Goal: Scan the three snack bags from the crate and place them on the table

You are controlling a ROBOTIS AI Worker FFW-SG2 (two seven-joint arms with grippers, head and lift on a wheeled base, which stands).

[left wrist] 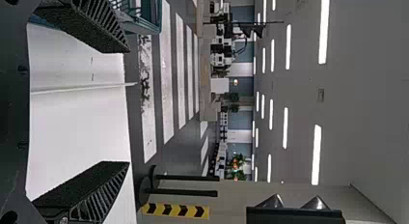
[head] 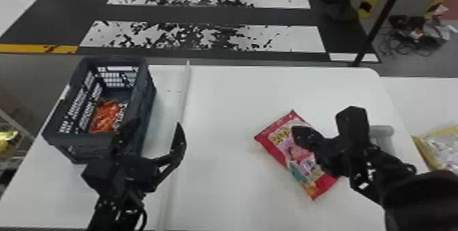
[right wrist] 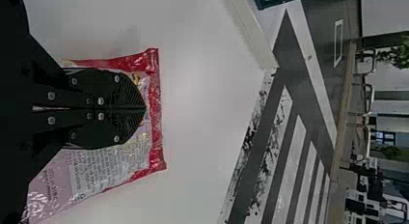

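Head view: left black gripper [head: 157, 124] near the dark blue-grey plastic crate [head: 61, 139]; fingers wide apart, nothing between them. Orange snack bag [head: 104, 118] in crate. Right black gripper [head: 295, 133] over a red-and-pink glossy snack bag [head: 279, 135], right of the raised white strip [head: 180, 111] on the white counter [head: 225, 111]. Right wrist view: its fingers pressed together in front of the red-and-pink bag; can't tell if they pinch it. Light grey object [head: 382, 131], partly hidden, beyond right gripper. Yellow-and-silver bag [head: 439, 148] at right edge.
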